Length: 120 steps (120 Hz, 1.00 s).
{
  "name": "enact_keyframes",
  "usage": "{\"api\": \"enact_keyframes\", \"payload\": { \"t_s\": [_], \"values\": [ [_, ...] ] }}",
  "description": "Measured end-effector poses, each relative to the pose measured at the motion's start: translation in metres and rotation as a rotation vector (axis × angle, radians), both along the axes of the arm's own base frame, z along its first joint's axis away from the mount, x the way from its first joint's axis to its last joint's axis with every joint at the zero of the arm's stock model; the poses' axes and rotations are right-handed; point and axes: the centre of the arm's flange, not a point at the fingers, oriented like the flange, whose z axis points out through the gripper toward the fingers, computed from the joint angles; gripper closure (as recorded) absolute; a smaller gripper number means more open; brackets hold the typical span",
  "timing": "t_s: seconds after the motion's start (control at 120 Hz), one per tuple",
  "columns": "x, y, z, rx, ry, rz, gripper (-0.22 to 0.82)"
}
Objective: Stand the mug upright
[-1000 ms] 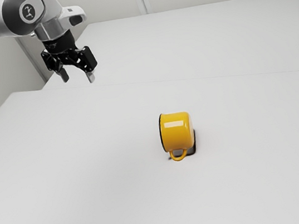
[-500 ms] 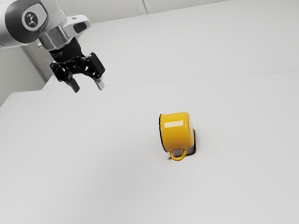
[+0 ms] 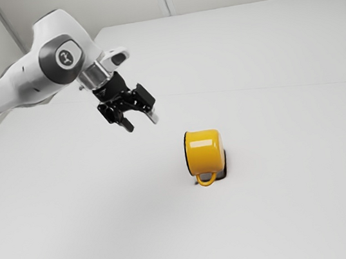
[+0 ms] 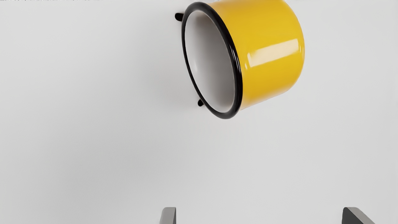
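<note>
My gripper (image 3: 141, 122) is in the air above the table, toward the exterior view's left of the mug, tilted, with a gap between it and the mug. A yellow mug (image 3: 204, 152) with a black rim lies on its side, its mouth facing the exterior view's left and its handle toward that view's bottom edge. In the wrist view the mug (image 4: 264, 53) shows its pale inside, ahead of the fingertips. The gripper (image 4: 259, 215) stands open there, its two fingers wide apart and nothing between them.
The white table (image 3: 107, 211) extends around the mug on all sides. Behind it in the exterior view stands a pale panel (image 3: 232, 49), with light walls further back. A dark line crosses the exterior view's lower left corner.
My arm has come down and toward the exterior view's right, bringing the open gripper closer to the mug. The mug lies as before.
</note>
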Motion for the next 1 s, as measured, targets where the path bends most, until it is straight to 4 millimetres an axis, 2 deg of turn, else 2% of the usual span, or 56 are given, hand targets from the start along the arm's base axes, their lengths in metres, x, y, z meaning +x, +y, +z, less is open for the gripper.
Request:
{"api": "enact_keyframes", "payload": {
  "t_s": [0.1, 0.208, 0.35, 0.517, 0.642, 0.867, 1.0],
  "values": [
    [0.002, -0.004, -0.022, -0.069, -0.012, 0.014, 0.03],
    [0.006, -0.008, -0.034, -0.129, -0.041, 0.024, 0.03],
    [0.007, -0.012, -0.067, -0.229, -0.048, 0.051, 0.03],
    [0.010, -0.002, -0.097, -0.328, -0.061, 0.100, 0.03],
    [0.016, 0.006, -0.116, -0.394, -0.085, 0.135, 0.03],
    [0.023, 0.000, -0.143, -0.519, -0.135, 0.160, 0.03],
    [0.019, -0.002, -0.164, -0.591, -0.155, 0.185, 0.03]
  ]
}}
